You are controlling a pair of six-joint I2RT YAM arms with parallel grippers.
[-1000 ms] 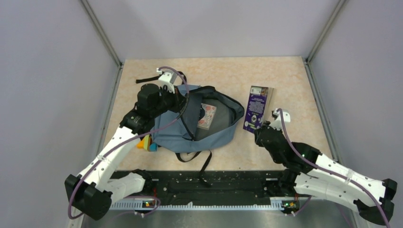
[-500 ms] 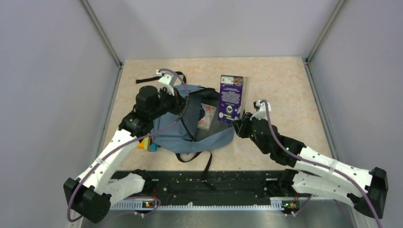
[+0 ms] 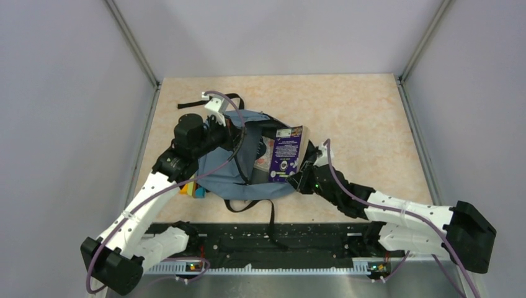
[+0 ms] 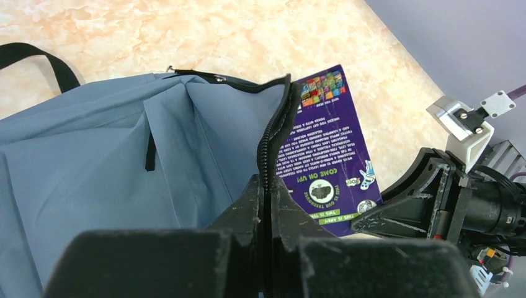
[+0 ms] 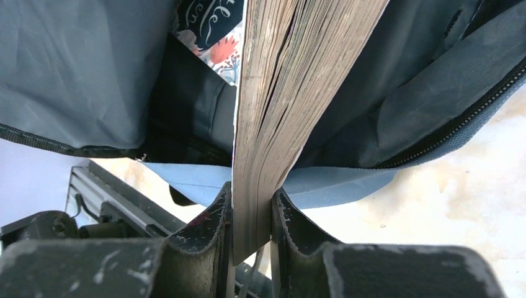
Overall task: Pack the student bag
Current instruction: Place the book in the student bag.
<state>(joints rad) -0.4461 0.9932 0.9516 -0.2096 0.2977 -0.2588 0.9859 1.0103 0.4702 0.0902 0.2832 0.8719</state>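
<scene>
The blue-grey student bag point(image 3: 232, 177) lies on the table with its main opening facing right. My left gripper point(image 3: 234, 135) is shut on the zip edge point(image 4: 273, 143) and holds the flap up. My right gripper point(image 3: 296, 178) is shut on a purple book point(image 3: 286, 154), held tilted, cover up, over the bag's opening. In the right wrist view the book's pages point(image 5: 291, 93) run between my fingers point(image 5: 214, 214) into the dark lining point(image 5: 186, 105). A patterned flat item point(image 3: 263, 154) lies inside the bag. The book's cover also shows in the left wrist view point(image 4: 329, 167).
Coloured blocks point(image 3: 191, 189) lie by the bag's near left side, under my left arm. Black straps trail at the bag's far left point(image 3: 192, 103) and towards the front rail point(image 3: 270, 214). Grey walls enclose the table on three sides.
My right arm has carried the purple book leftwards from the table's right side to the bag's opening. My left gripper has kept hold of the flap, shifting slightly left.
</scene>
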